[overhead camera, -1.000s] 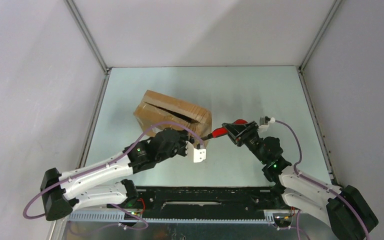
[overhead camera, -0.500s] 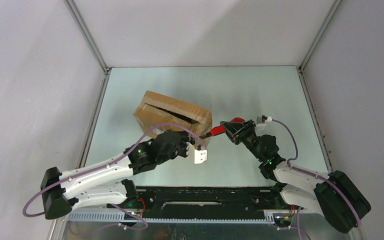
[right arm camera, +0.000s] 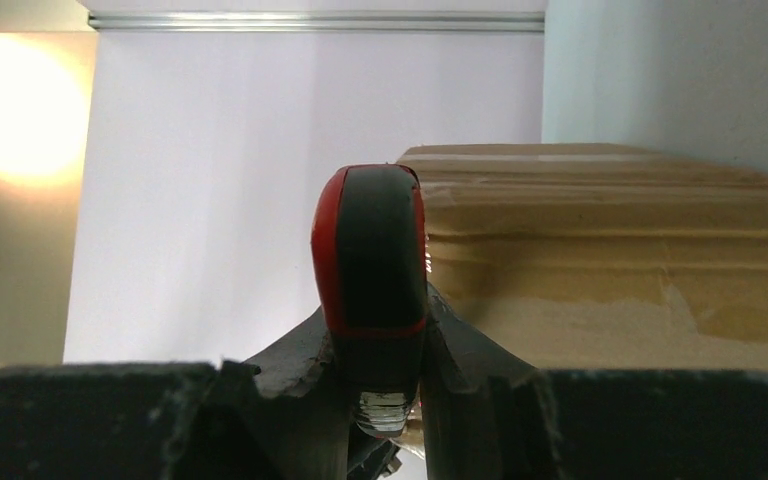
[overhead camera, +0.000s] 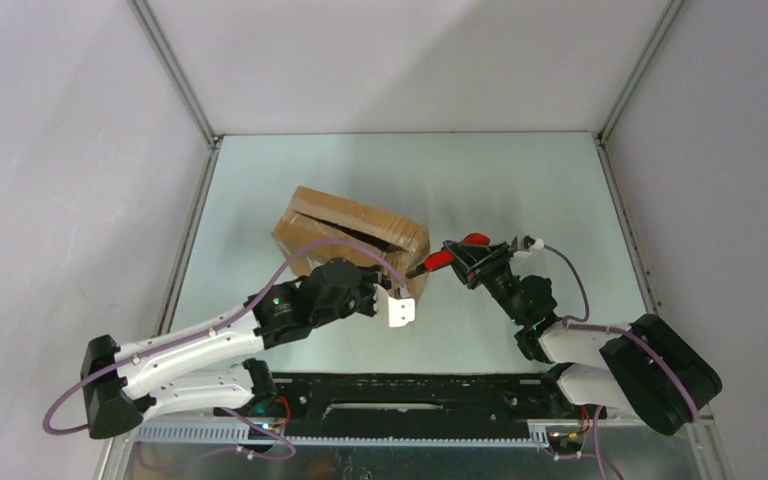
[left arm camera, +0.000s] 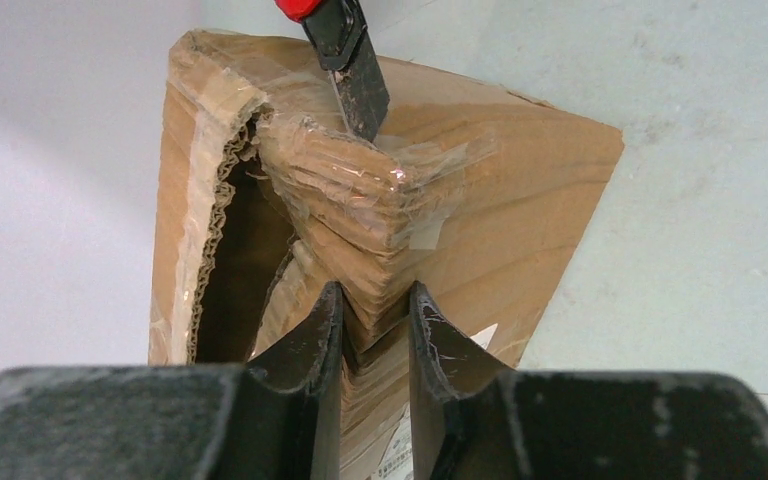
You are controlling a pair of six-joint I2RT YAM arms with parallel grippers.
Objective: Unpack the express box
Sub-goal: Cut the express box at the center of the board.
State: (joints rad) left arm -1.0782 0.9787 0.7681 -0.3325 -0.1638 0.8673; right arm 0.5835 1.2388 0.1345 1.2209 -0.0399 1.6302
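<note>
The express box is a brown taped carton lying left of the table's middle, with a dark gap open along its top seam. My left gripper is at its near right end. In the left wrist view its fingers are shut on the box's taped corner ridge. My right gripper is shut on a red and black utility knife. The knife's blade touches the taped top of that same corner. The right wrist view shows the knife handle between the fingers, with the box to its right.
The pale green table is fenced by metal rails and grey walls. A white label shows low on the box's side. The arm bases and a black rail run along the near edge.
The right arm has swung its elbow inward, keeping the knife tip at the box's corner. The box has nudged a little to the right. The left gripper holds its place.
</note>
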